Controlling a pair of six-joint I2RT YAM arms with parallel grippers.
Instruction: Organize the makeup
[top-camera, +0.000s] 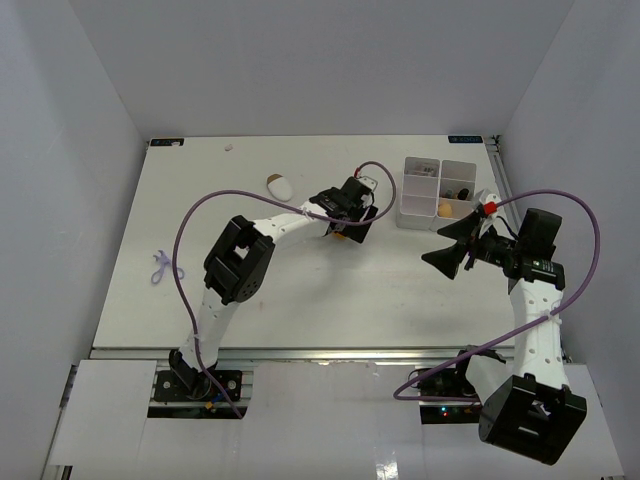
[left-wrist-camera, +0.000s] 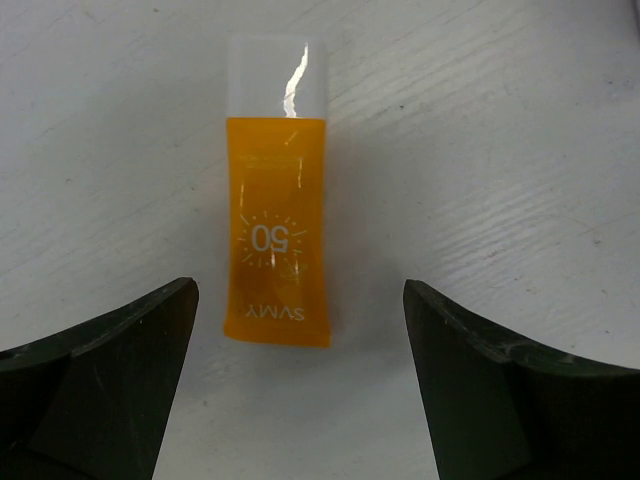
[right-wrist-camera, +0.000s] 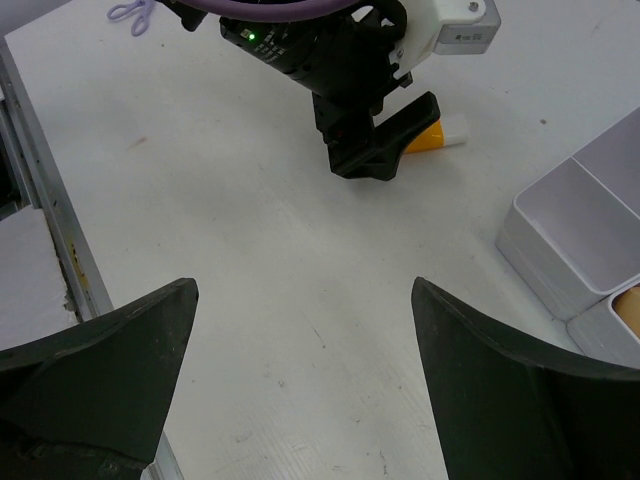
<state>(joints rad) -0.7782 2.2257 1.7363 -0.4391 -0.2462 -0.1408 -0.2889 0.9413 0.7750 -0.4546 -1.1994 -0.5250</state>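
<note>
I see my left pincer (left-wrist-camera: 300, 292) spread apart either side of the tube (left-wrist-camera: 276, 230) (lying flat, centre frame) on the worktop (left-wrist-camera: 500, 150); right pincer (right-wrist-camera: 305, 292) also apart.

Robotics lab cell: white table (top-camera: 300, 290) boxed by plain white walls (top-camera: 320, 60), aluminium rail (top-camera: 330, 352) at its near edge.

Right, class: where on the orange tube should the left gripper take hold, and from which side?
Take the orange tube across its flat body, mid-length, coming down from above. It lies flat on the table, long sides facing the fingers of the open left gripper, white cap pointing away.
</note>
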